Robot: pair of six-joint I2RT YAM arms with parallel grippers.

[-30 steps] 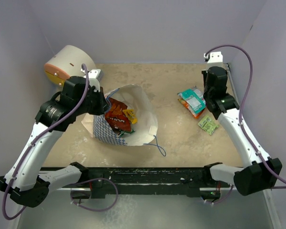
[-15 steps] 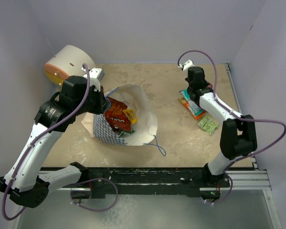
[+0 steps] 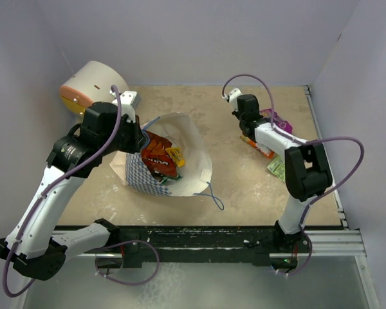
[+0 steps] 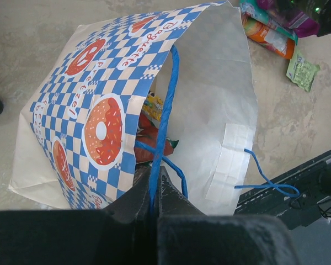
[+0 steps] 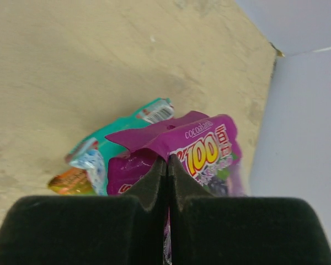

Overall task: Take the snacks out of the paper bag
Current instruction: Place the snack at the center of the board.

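Two grips at once: left claw (image 4: pixel 154 178) pinches the paper bag (image 4: pixel 99 83) by its blue cord handle (image 4: pixel 164 118); right claw (image 5: pixel 167 161) pinches the purple pouch (image 5: pixel 205 144).

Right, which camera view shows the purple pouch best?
Right wrist: the purple pouch is close up and its print is readable. Top external shows it only as a small purple patch. Left wrist catches just a sliver of it at the top edge.
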